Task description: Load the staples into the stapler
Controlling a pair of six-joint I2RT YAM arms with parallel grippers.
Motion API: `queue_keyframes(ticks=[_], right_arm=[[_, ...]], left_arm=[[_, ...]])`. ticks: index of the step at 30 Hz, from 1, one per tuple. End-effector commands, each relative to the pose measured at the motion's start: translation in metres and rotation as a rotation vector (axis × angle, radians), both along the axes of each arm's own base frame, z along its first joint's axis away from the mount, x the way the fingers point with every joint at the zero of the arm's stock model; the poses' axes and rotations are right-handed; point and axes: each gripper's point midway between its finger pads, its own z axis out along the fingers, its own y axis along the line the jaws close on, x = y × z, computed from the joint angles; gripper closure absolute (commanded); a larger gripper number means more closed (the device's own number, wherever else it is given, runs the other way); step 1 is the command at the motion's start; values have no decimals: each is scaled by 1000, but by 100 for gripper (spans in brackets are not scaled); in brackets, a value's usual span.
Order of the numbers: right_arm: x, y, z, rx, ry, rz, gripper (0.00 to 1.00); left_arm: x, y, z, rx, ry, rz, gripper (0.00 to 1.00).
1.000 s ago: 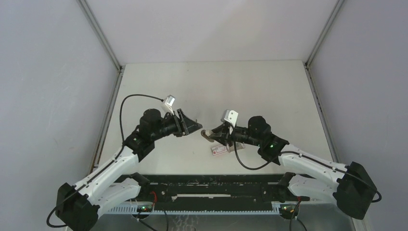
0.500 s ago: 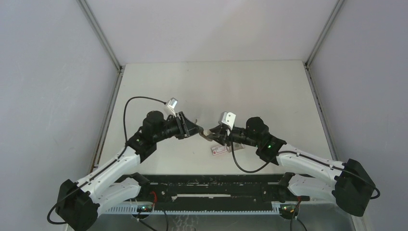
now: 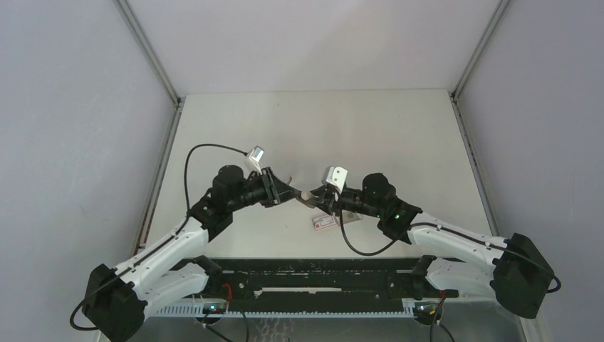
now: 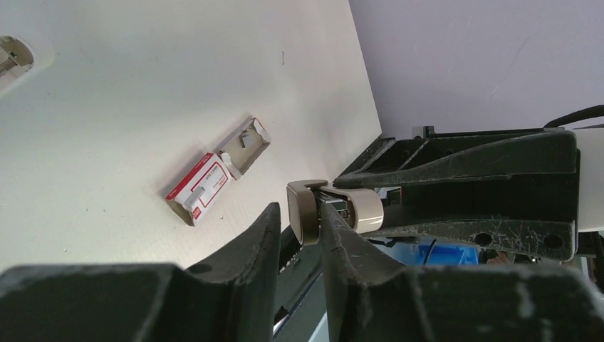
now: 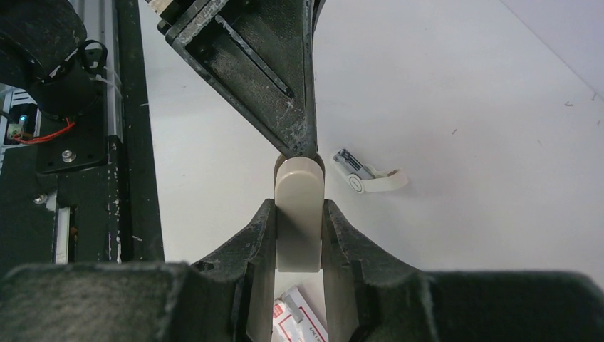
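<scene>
White worktop point(image 3: 320, 121) lies below the stapler point(image 5: 299, 214), which is held raised, clamped in the right gripper point(image 5: 299, 208), its rounded tip apparently pinched by the left gripper point(image 4: 300, 217). Hazard: opposed pulling can twist it free, dropping it near the red-and-white box point(image 4: 198, 191).

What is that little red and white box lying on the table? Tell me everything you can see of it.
The box is a small flat carton, seemingly cardboard, red and white with print too small to read. It lies flat on the white table. A tan open tray sits against one end, holding a small grey piece; whether the tray is still tucked in, I cannot tell. Nothing else touches it.
</scene>
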Motion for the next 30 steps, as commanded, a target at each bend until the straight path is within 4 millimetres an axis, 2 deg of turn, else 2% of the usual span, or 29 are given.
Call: queue_keyframes(ticks=[1, 9, 16, 22, 30], right_arm=[[8, 4, 25, 62, -91, -19, 100], [9, 2, 25, 55, -98, -29, 100], [11, -12, 27, 77, -100, -69, 100], [18, -30, 18, 101, -67, -126, 100], [32, -47, -11, 121, 18, -241, 97]], left_arm=[[-11, -4, -11, -1, 30, -43, 71], [-9, -1, -20, 17, 41, -18, 99], [2, 12, -25, 60, 29, 61, 100], [13, 31, -19, 38, 12, 148, 100], [23, 53, -11, -12, -7, 245, 100]])
